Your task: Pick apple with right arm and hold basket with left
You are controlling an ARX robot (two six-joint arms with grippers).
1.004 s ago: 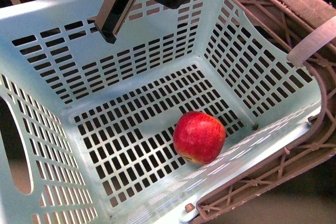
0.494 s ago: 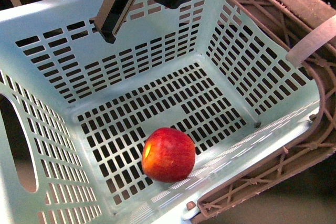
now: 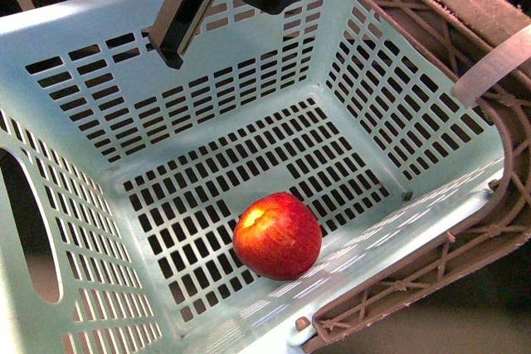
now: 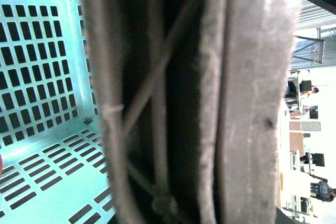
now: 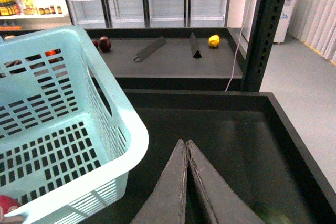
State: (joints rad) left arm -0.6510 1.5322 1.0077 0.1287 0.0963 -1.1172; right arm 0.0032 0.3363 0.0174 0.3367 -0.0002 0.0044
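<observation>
Apple rolls back across basket floor, settling: delivered. Right claw closed, empty; left claw: cannot tell.

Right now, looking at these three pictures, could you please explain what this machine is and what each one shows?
It is a robot with two arms, each ending in a grasping tool. The front picture, from a camera on its body, looks down into a pale mint-blue slotted plastic basket; a round red apple lies loose on its floor, held by nothing. The left wrist camera sits right against the basket's brown latticed handle, too close to show a grip. The right wrist camera shows the right tool shut and empty, outside the basket.
</observation>
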